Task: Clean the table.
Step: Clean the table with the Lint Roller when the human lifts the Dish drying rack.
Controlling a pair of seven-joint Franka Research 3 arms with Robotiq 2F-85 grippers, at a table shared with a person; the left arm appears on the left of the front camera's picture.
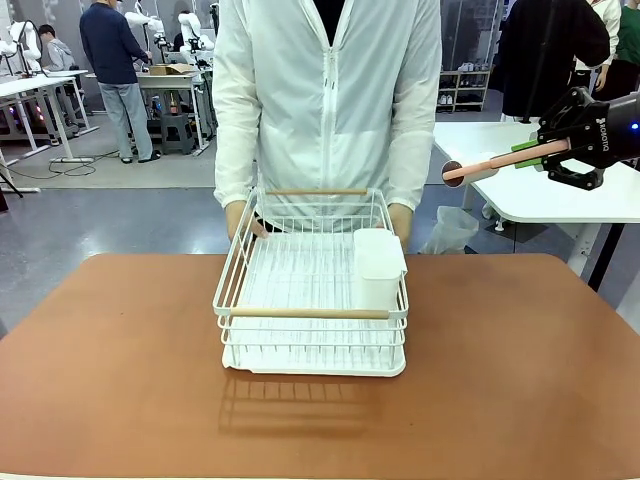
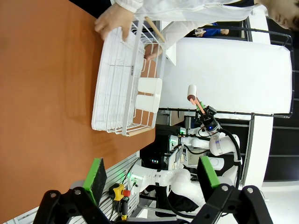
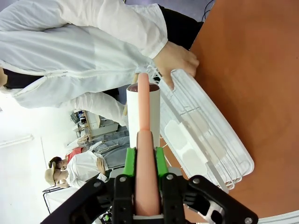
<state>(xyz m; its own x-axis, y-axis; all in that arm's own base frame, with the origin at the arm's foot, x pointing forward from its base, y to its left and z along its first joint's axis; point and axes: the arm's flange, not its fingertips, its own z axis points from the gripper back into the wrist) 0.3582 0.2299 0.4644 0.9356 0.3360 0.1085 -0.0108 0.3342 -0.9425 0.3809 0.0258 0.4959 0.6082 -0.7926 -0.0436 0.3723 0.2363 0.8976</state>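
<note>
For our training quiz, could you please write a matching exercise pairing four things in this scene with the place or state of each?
Things:
1 right gripper
2 left gripper
3 white cup
4 person's hands

States:
a open, holding nothing
b at the far end of the dish rack
c shut on the pink-handled roller
d standing in the dish rack

Pairs: 1-c, 2-a, 3-d, 4-b.
</note>
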